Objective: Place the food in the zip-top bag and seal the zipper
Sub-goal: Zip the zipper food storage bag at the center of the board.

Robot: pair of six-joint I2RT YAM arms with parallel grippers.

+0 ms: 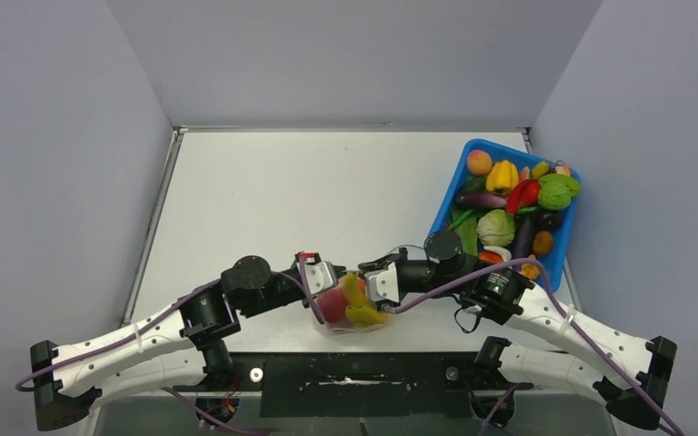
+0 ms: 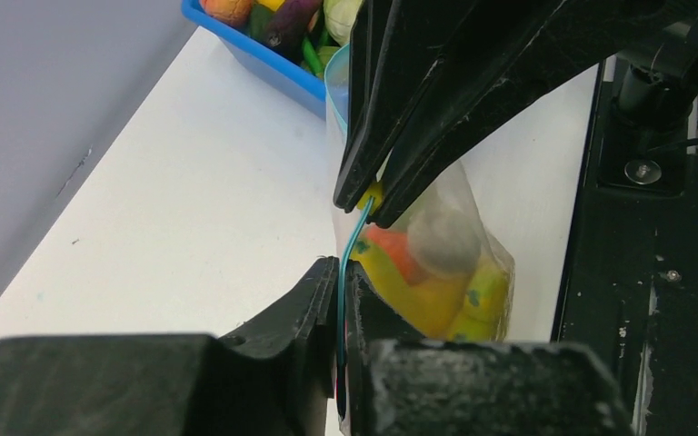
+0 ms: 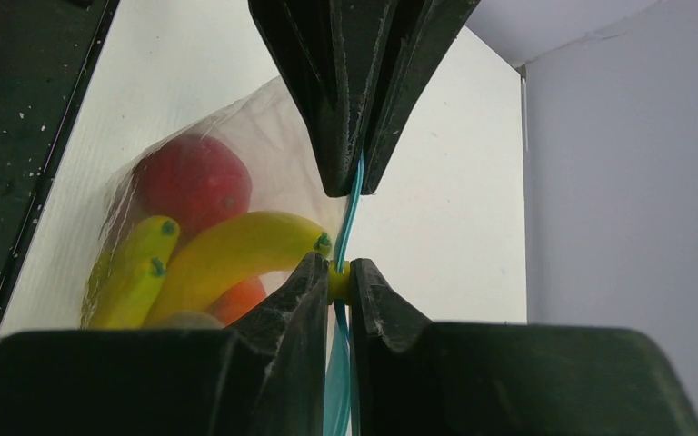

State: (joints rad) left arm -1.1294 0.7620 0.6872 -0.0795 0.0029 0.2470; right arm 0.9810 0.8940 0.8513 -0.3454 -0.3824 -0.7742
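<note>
Zip-top bag [image 1: 350, 325] sits at the 6 o'clock edge of the table [image 1: 282, 200] in the top view, held up between the two arms. The food is inside it. Through the clear plastic the right wrist view shows a red fruit [image 3: 191, 182] at 12 o'clock in the bag, a long banana [image 3: 236, 254] below it, two smaller yellow pieces [image 3: 136, 263] at 8 o'clock and an orange piece [image 3: 241, 298] at 6 o'clock.

The left gripper [image 2: 341, 304] meets the bag from 10 o'clock. Its fingers are pressed almost together on the zipper [image 2: 353, 245], and the teal strip runs straight down between them.

The right gripper [image 3: 334, 277] comes in from 2 o'clock and is likewise clamped nearly closed on the same strip, just beside the left one. A small bit of yellow shows between its fingertips. I cannot tell whether that is the banana's tip. Whether the strip between the two grippers is pressed fully closed cannot be made out.

A blue bin [image 1: 445, 202] heaped with more toy produce [image 1: 495, 227] stands at the table's 2 o'clock, well apart from the bag.
</note>
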